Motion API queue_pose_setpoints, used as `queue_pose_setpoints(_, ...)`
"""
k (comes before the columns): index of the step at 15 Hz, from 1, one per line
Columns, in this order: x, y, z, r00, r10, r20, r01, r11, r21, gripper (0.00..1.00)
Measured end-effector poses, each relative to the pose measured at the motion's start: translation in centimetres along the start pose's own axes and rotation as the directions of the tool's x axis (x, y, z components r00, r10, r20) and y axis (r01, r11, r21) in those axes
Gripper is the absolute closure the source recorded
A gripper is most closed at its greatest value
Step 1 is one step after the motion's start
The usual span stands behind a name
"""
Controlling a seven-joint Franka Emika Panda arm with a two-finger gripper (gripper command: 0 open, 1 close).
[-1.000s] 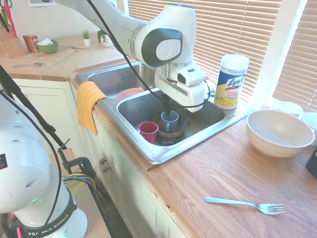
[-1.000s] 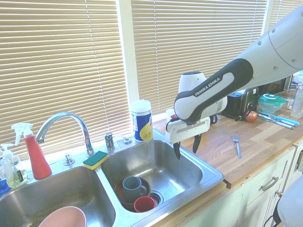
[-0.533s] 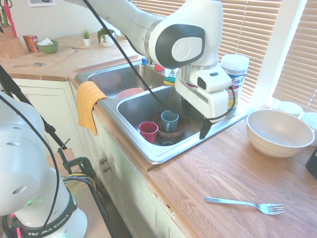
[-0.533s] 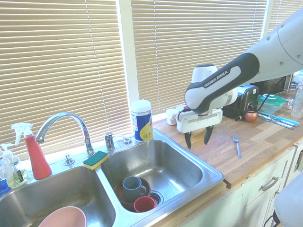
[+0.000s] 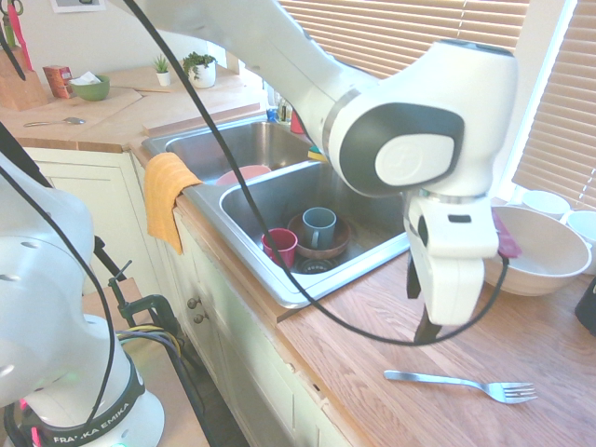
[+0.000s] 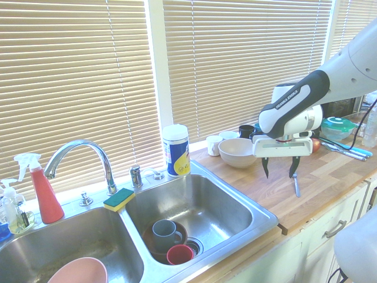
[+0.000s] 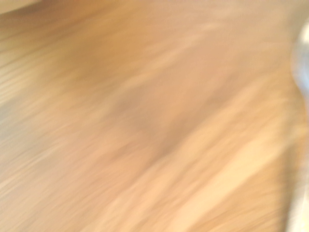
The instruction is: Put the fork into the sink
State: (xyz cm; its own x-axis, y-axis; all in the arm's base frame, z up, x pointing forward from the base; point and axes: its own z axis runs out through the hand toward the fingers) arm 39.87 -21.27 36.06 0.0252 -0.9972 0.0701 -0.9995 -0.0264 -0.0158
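Gripper (image 6: 279, 167) above ctr, jaws wide, empty, prob. for grabbing fork (image 5: 463, 382); sink (image 5: 294, 300) at fork's 10 o'clock, 1st ext. view.

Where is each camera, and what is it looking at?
First exterior view: on the robot's base side, looking down across the counter and sink; arm, base and gripper show.

Second exterior view: opposite side, by the sink's other end, facing the window blinds; arm and gripper show.

Wrist view: on the wrist, facing the counter, blurry; none of the robot clearly shows.

Both exterior views share the sink and fork.
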Motion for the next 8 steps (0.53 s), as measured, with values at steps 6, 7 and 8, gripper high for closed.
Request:
queue_pose_setpoints(6, 5.4, -0.3, 2.2, 0.998, 0.062, 0.028, -0.061, 0.998, -0.020, 1.00)
queue_pose_setpoints(7, 5.9, -0.6, 2.6, 0.998, 0.061, 0.036, -0.060, 0.998, -0.023, 1.00)
queue_pose_setpoints(8, 6.4, -0.8, 3.0, 0.997, 0.063, 0.041, -0.062, 0.998, -0.028, 1.00)
